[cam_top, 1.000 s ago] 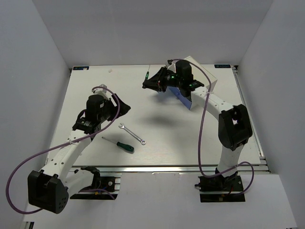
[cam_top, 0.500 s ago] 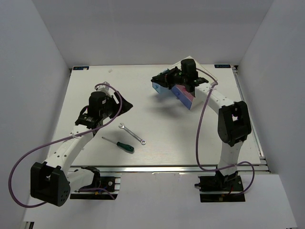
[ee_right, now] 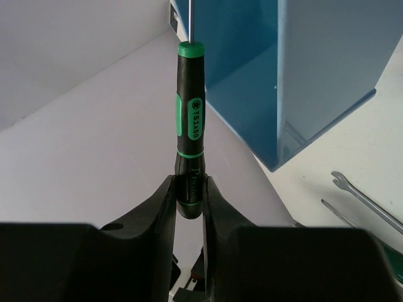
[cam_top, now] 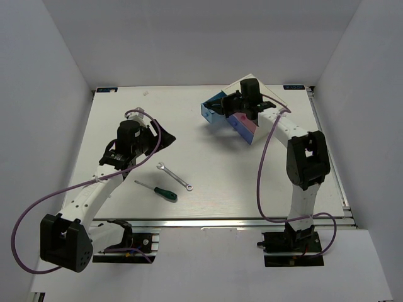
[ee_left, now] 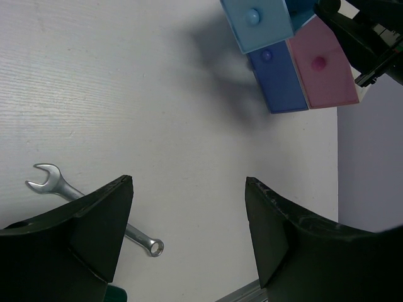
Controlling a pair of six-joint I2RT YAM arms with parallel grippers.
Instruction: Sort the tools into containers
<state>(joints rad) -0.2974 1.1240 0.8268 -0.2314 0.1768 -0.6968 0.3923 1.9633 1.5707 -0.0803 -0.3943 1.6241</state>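
My right gripper (ee_right: 189,184) is shut on a thin dark mini screwdriver (ee_right: 191,132) with green bands. It holds the tool over the pulled-out light-blue drawer (ee_right: 315,75) of the white cabinet (cam_top: 267,104). In the top view this gripper (cam_top: 224,106) sits right over that drawer (cam_top: 209,112). My left gripper (ee_left: 189,211) is open and empty above the table. The silver wrench (ee_left: 94,207) lies under its left finger, and the green-handled screwdriver (cam_top: 158,190) lies beside the wrench (cam_top: 174,177). The other mini screwdriver is out of view.
A dark-blue drawer (ee_left: 277,78) and a pink drawer (ee_left: 321,69), both shut, are on the cabinet front. The cabinet stands at the back right of the white table (cam_top: 113,126). Grey walls enclose the table on three sides.
My right gripper has moved right, toward the cabinet, with the mini screwdriver in it, uncovering the open light-blue drawer. My left arm shifted slightly, then stayed still.
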